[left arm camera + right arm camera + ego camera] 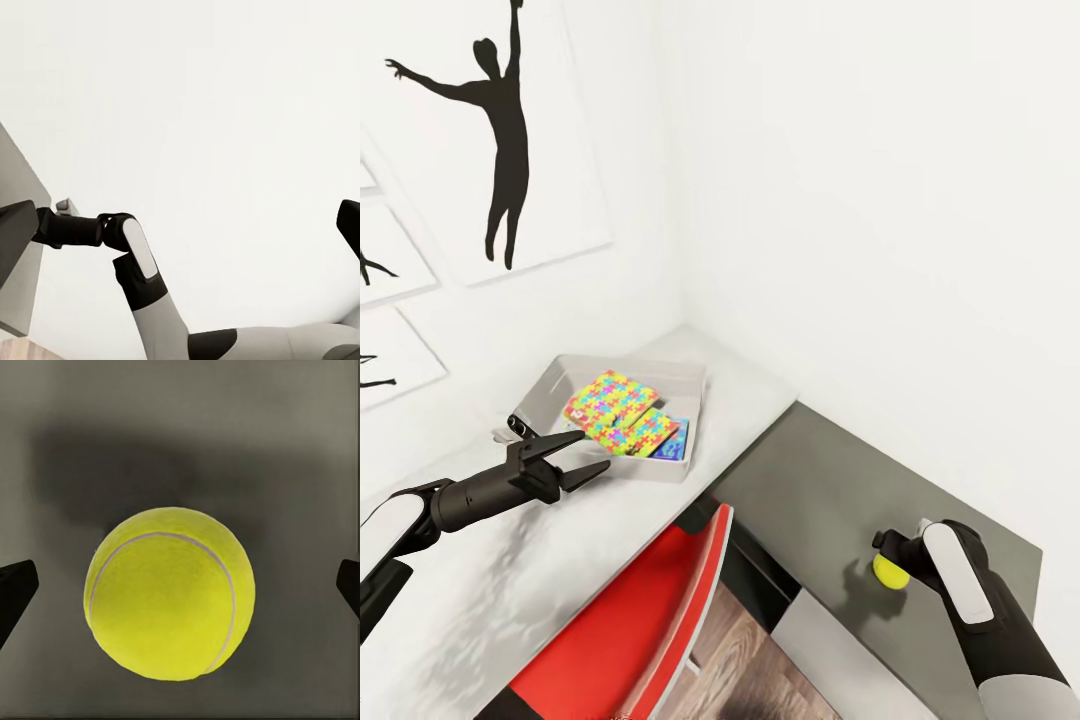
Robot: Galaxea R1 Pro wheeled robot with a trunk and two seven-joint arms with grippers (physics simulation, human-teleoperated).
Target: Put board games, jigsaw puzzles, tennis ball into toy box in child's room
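The tennis ball rests on a dark grey surface to the right of the table. My right gripper hangs over it, open, its dark fingertips wide on either side of the ball and not touching it. At the table's far corner, the toy box holds two jigsaw puzzles and a blue board game. My left gripper is open and empty, just in front of the box's near rim.
A red chair stands tucked under the table edge, above wood floor. White walls close the corner behind the box, with black silhouette pictures on the left wall. My right forearm shows in the left wrist view.
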